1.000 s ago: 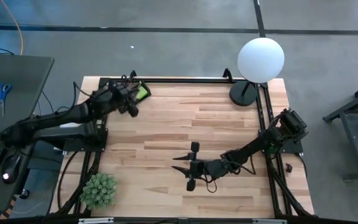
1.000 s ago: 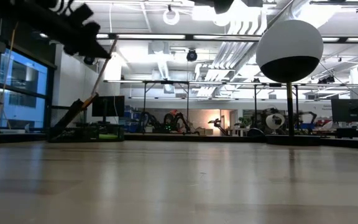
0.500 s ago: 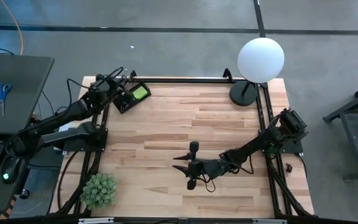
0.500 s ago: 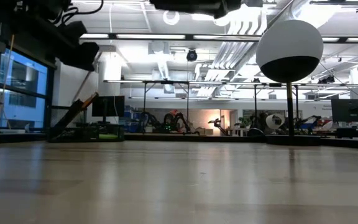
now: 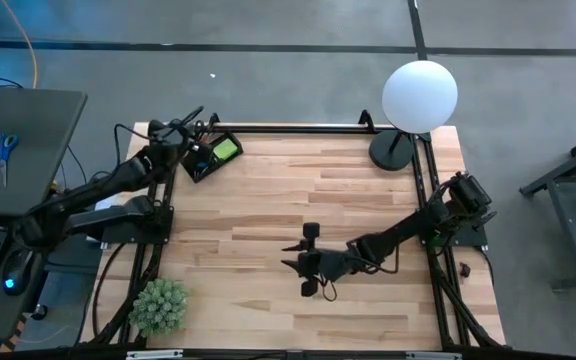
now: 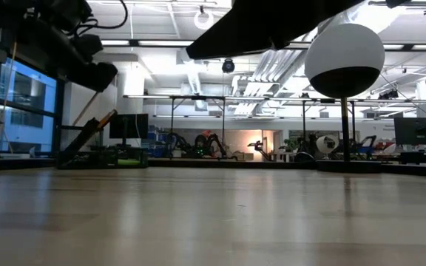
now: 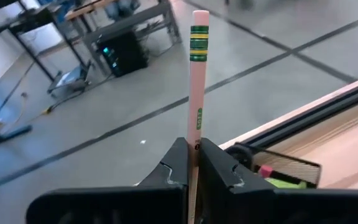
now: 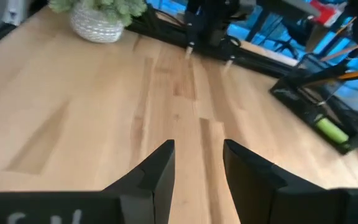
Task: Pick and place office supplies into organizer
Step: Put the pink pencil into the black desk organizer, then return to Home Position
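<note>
Nearest me, at the front of the desk (image 5: pixel 268 230), a green spiky potted plant (image 5: pixel 158 306) sits at the left corner. A little farther in, the right end effector (image 5: pixel 306 259) hangs low over the bare middle of the wooden top, its two dark fingers (image 8: pixel 157 171) parted with nothing between them. The right arm runs back from it to its mount on the desk's right edge.

Farther back, at the far left corner, stands the organizer (image 5: pixel 212 156), a small black tray set at an angle, with a green item in it and pencils leaning up out of it. Just beside it, towards the left edge, is the left end effector (image 5: pixel 180 130), clamped tight on a pale wooden pencil (image 7: pixel 196 93) with green and yellow bands near its end. The pencil points away past the fingertips, over the desk's black rail.

At the far right corner a lamp (image 5: pixel 419 95) with a white globe rises from a round black base.
</note>
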Controlling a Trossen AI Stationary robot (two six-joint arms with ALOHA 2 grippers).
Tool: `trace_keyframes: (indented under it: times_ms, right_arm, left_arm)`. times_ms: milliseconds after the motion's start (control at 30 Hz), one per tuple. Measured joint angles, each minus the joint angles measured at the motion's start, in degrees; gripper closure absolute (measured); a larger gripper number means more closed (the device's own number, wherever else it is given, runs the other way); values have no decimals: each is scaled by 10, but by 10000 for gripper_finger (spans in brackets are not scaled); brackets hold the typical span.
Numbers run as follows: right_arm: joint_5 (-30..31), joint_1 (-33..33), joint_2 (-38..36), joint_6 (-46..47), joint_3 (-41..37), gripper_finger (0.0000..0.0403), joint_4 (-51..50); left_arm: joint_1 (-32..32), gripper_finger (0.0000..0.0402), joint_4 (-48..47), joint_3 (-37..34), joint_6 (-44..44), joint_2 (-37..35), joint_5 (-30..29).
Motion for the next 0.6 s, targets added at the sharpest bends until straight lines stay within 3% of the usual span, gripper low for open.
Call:
trace_keyframes:
  times_ms: [200, 500, 600]
  right_arm:
    - [-1, 14, 0, 32, 0, 275, -6]
    - [14, 34, 0, 51, 0, 275, 0]
    - [14, 34, 0, 49, 0, 275, 8]
  left_arm:
    - [0, 384, -12, 0, -28, 21, -26]
    - [0, 268, -84, 0, -110, 21, 6]
    - [0, 238, -92, 0, -111, 18, 52]
